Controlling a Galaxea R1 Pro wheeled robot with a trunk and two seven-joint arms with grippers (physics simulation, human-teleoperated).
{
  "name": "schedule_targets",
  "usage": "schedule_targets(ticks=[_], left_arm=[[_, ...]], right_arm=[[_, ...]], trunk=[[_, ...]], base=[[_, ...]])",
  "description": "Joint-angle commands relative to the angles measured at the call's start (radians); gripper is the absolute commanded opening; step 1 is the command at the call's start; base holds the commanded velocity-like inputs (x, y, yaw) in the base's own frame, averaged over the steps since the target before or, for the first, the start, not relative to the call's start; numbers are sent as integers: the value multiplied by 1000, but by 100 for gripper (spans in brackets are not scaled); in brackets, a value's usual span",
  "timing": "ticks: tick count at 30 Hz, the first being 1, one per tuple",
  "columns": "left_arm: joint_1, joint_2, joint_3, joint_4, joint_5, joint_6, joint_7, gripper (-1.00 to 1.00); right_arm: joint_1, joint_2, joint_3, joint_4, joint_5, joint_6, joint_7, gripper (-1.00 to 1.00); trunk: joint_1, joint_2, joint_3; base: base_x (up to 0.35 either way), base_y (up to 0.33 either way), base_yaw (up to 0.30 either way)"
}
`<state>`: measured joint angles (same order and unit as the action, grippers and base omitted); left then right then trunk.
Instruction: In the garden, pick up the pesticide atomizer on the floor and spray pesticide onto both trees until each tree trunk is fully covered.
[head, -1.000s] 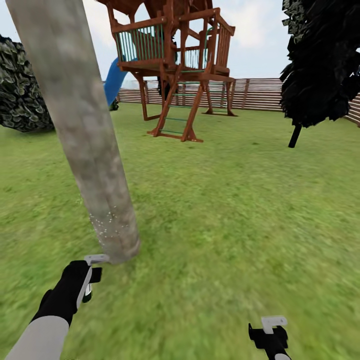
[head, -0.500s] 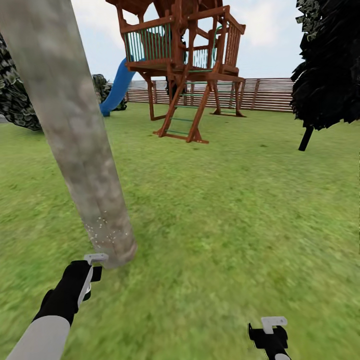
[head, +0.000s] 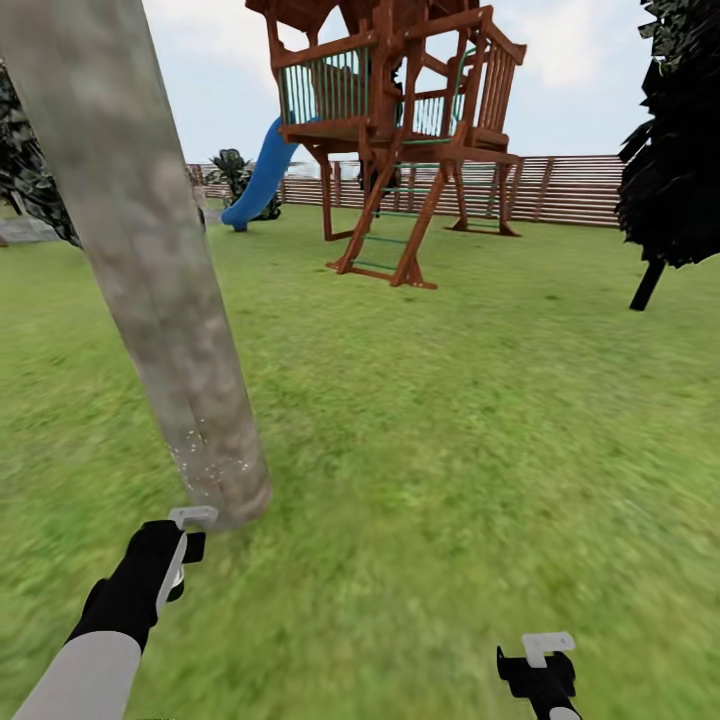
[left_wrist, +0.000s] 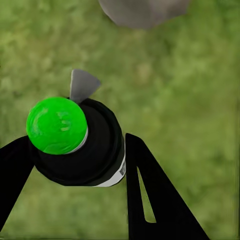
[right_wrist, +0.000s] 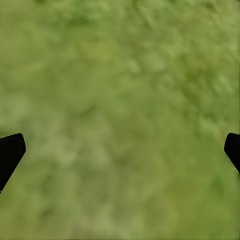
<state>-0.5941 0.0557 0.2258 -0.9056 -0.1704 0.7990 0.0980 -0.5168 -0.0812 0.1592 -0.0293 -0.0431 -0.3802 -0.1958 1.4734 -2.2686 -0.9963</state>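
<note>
From the head view I see the left gripper (head: 178, 560) at about 7 o'clock, low over the grass (head: 450, 420), with the foot of the tree trunk (head: 160, 290) just beyond it toward 12. The trunk is a thick mottled grey-brown column leaning up and away to 11 o'clock, and a scatter of small white specks sits on its lower part, close above where it meets the ground.

On my left wrist camera the two black fingers (left_wrist: 150, 200) are clamped on the pesticide atomizer (left_wrist: 80, 145), one on each side of its round black body. It has a bright green cap and a pale grey nozzle tab poking out toward the base of the trunk (left_wrist: 142, 10), which shows grey just past it (near, but not touching as far as I can tell).

The right gripper (head: 540, 670) hangs at roughly 5 o'clock in the head view, well apart from the trunk. In its wrist camera the black fingertips (right_wrist: 10, 152) sit at opposite edges, spread wide with nothing but blurry grass between them.

Farther out, at 12 to 1 o'clock, stands a brown wooden play tower (head: 395, 130) with a blue slide (head: 258, 185) running down toward 11. A slatted wooden fence (head: 570, 190) runs behind it, and a dark leafy tree (head: 680, 150) stands at 2 o'clock.
</note>
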Motion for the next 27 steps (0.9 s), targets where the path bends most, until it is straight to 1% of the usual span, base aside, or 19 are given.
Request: schedule_targets(ticks=[1, 5, 16, 21, 23, 24, 25, 27], left_arm=[[-1, -1, 0, -1, -6, 5, -1, -100], [-1, -2, -1, -1, -5, 5, -1, -100], [-1, -2, 2, -1, -5, 5, -1, -100], [-1, -1, 3, -11, -5, 6, -1, -100], [-1, 4, 3, -12, -5, 7, -1, -100], [-1, 8, 6, -12, -6, 8, -1, -100], [-1, 11, 36, -8, -10, 8, 0, -100], [3, 13, 55, -1, -12, 8, 1, -100]], right_arm=[[0, 0, 8, 0, -4, -2, -4, 100], [0, 0, 8, 0, -4, -2, -4, 100], [0, 0, 9, 0, -4, -1, -4, 100], [0, 0, 9, 0, -4, -2, -5, 100], [0, 1, 9, 0, -5, -1, -4, 100], [0, 1, 9, 0, -6, -2, -4, 100], [0, 1, 8, -2, -7, -2, -4, 100], [0, 1, 8, -1, -8, -2, -4, 100]], trunk=[[0, 0, -1], [0, 0, -1], [0, 0, -1], [0, 0, -1], [0, 0, -1], [0, 0, -1], [0, 0, -1], [0, 0, -1]], base=[[138, -274, 276], [144, -271, 201], [138, -263, 19], [109, -264, 249], [47, -269, 276], [8, -186, 276], [2, -39, 276], [1, -19, 276]])
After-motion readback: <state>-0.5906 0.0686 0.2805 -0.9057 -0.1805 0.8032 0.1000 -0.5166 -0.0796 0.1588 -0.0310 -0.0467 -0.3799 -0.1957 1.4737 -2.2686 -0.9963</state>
